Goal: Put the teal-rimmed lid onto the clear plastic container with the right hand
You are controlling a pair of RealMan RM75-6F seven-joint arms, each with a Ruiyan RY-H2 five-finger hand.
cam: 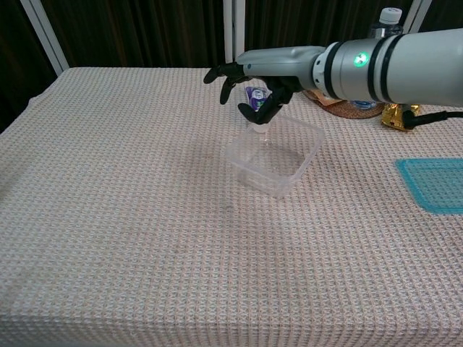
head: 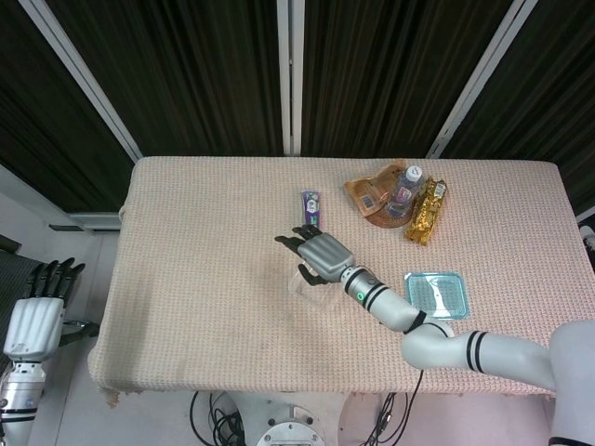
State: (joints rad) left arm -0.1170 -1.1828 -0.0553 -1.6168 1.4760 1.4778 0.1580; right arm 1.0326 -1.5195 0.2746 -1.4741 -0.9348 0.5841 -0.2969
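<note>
Two hands we log: the right hand (cam: 253, 81) hangs over the far edge of the clear square plastic container (cam: 275, 154) at mid-table, fingers spread and slightly curled, holding nothing. The left hand (head: 33, 311) sits off the table's left side, fingers straight, empty. We note the flat teal-rimmed lid (head: 436, 295) lying on the beige waffle-weave tablecloth (head: 204, 260), well apart to the container's right. Behind the container lies a purple toothpaste tube (head: 310, 208); farther right, a water bottle (head: 406, 189) and a gold foil packet (head: 426, 212).

Clear glossy plastic container (cam: 275, 153)
</note>
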